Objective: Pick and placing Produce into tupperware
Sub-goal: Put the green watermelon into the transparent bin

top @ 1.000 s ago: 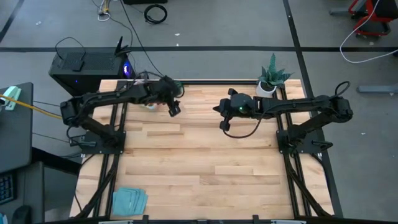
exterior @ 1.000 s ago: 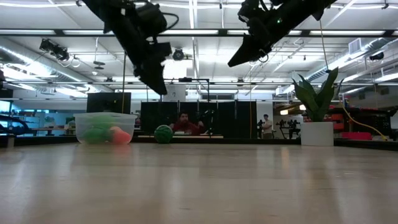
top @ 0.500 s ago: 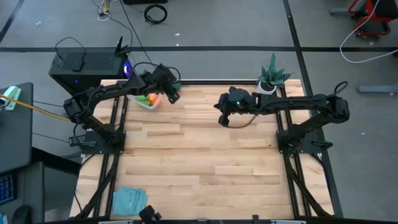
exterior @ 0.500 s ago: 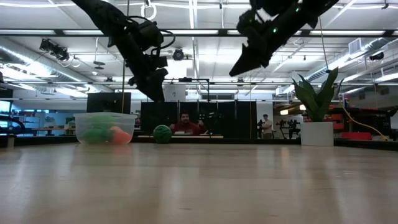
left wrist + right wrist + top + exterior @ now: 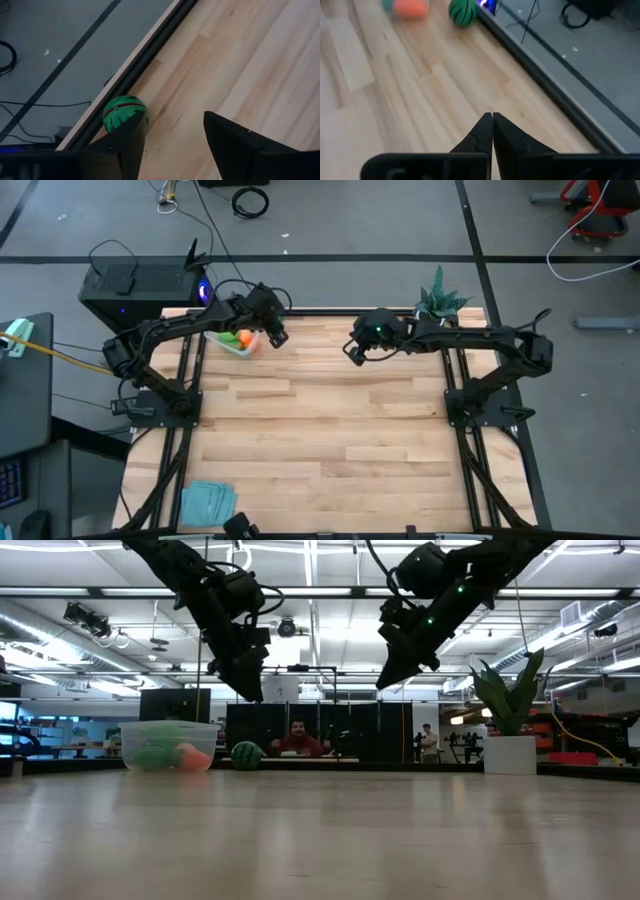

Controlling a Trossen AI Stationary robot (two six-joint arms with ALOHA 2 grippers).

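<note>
The clear tupperware [image 5: 237, 343] stands at the table's far left, holding an orange piece [image 5: 244, 338] and green produce [image 5: 229, 337]. A dark green striped ball [image 5: 125, 112] rests on the wood beside the dark far-edge rail, just right of the tub [image 5: 168, 745]. My left gripper [image 5: 172, 122] hangs open above and just short of the ball [image 5: 246, 755], touching nothing. My right gripper [image 5: 492, 117] is shut and empty, raised over the far middle of the table [image 5: 355, 352].
A potted plant in a white pot [image 5: 437, 305] stands at the far right corner. A pale-blue flat piece [image 5: 208, 502] lies at the near left. The dark rail [image 5: 150, 60] bounds the far edge. A person [image 5: 296, 738] sits in the room behind.
My left gripper has swung toward the table's far edge, over the striped ball, staying open. My right gripper has moved toward the far edge, sunk a little and rolled, staying shut. The ball has rolled a short way along the far edge toward the tupperware.
</note>
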